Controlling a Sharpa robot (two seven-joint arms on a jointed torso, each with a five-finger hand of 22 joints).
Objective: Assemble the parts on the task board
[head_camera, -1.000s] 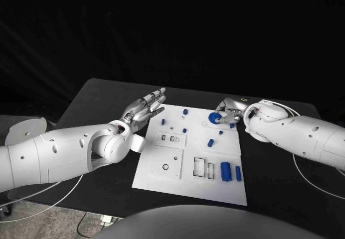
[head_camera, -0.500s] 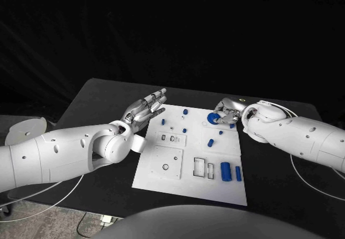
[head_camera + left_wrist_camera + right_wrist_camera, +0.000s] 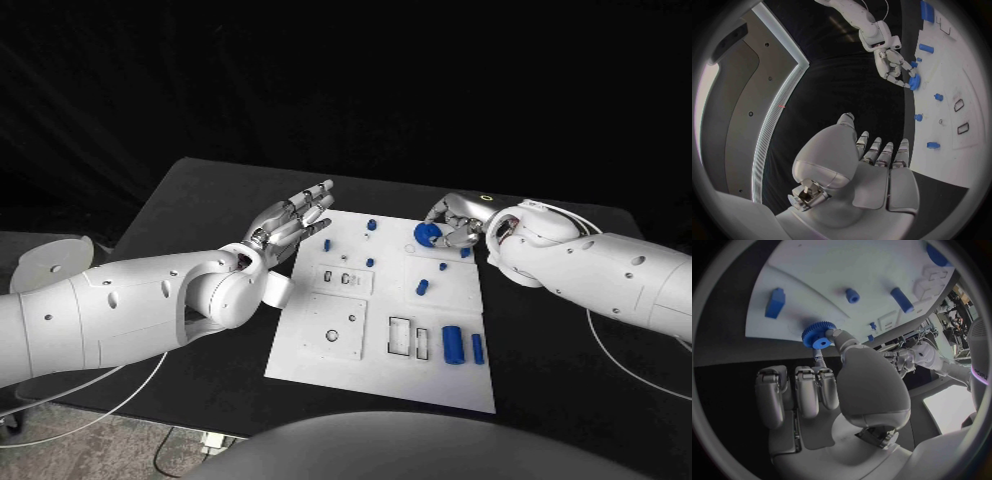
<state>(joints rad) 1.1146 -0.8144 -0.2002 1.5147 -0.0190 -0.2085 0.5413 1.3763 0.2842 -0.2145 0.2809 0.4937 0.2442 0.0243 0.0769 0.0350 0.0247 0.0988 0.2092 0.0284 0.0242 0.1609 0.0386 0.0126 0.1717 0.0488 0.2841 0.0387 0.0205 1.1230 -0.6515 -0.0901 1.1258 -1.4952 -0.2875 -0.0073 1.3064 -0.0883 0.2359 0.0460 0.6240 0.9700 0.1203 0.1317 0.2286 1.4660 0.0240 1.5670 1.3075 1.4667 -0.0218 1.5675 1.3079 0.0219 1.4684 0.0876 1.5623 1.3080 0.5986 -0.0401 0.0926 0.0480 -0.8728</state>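
Right hand [image 3: 459,226] pinching blue gear [image 3: 427,234]

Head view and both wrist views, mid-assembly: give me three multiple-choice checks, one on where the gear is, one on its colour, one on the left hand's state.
1. Where is the gear?
A. At the far end of the task board, in the right hand
B. At the board's near edge
C. On the black table left of the board

2. What colour is the gear?
A. Grey
B. Blue
C. White

3. What state is the left hand in?
A. Gripping a part
B. Pressing flat on the board
C. Holding nothing, fingers straight and apart

Answers:
1. A, the head view shows it by the board's far edge, and the right wrist view shows it pinched there.
2. B, the right wrist view shows a blue toothed wheel.
3. C, the head and left wrist views show bare, extended fingers.
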